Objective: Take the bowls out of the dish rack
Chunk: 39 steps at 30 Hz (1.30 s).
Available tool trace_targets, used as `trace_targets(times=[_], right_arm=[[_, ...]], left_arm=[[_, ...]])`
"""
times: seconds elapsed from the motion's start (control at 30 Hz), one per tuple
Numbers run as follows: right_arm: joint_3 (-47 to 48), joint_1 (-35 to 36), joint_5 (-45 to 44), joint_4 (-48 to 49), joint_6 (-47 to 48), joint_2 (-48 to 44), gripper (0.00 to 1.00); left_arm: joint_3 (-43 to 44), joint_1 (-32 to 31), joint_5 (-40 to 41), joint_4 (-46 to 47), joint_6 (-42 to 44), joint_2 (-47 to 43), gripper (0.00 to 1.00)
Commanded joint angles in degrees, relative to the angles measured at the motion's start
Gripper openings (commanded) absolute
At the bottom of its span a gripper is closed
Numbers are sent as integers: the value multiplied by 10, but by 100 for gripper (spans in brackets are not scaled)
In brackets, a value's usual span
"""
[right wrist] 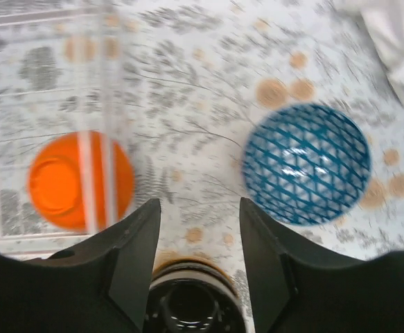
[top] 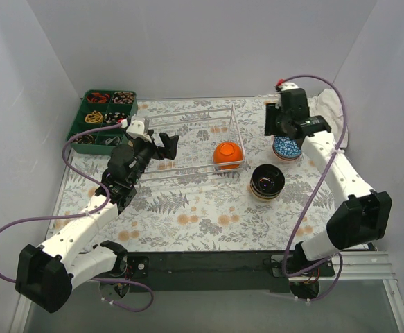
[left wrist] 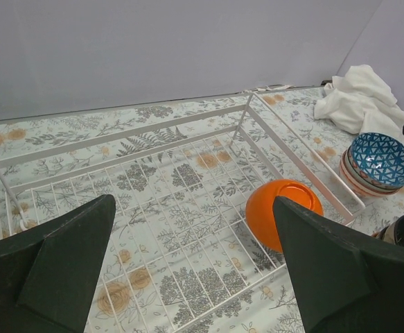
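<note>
Jaws of left gripper [top: 161, 146] spread wide and empty, over the 8 o'clock side of the dish rack [left wrist: 188, 187]. Right gripper [right wrist: 200, 205] parted, holding nothing, above blue-patterned bowl stack [top: 285, 148]; dark bowl stack [top: 267, 182] at its 7 o'clock. Orange bowl [top: 227, 155] lies upside down in rack's 4 o'clock corner. Likely glazed ceramic: rigid, slick, chippable, modest weight. Best hold probably the raised foot ring, or the rim.

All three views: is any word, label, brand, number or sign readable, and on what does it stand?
None readable: the dish rack, orange bowl, blue-patterned bowl, dark bowl and green tray carry no text, only patterns or plain colour. The tray's small contents are too small to tell.
</note>
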<state>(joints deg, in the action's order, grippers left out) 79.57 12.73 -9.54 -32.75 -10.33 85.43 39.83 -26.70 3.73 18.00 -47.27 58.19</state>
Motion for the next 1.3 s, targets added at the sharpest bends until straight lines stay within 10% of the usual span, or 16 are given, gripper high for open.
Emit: trace_targets(times=[0.0, 0.23, 0.63, 1.1, 1.27], right_arm=[[53, 117, -64, 10, 44, -6, 59], [82, 269, -85, 18, 99, 72, 60], [106, 313, -159, 16, 154, 197, 60], [96, 313, -181, 16, 229, 216, 3], [113, 311, -159, 21, 238, 210, 1]], left_arm=[[9, 2, 12, -3, 13, -4, 98], [10, 2, 22, -3, 16, -4, 98], [10, 2, 31, -6, 23, -7, 98], [12, 2, 30, -8, 27, -5, 98], [11, 2, 30, -8, 29, -6, 98]])
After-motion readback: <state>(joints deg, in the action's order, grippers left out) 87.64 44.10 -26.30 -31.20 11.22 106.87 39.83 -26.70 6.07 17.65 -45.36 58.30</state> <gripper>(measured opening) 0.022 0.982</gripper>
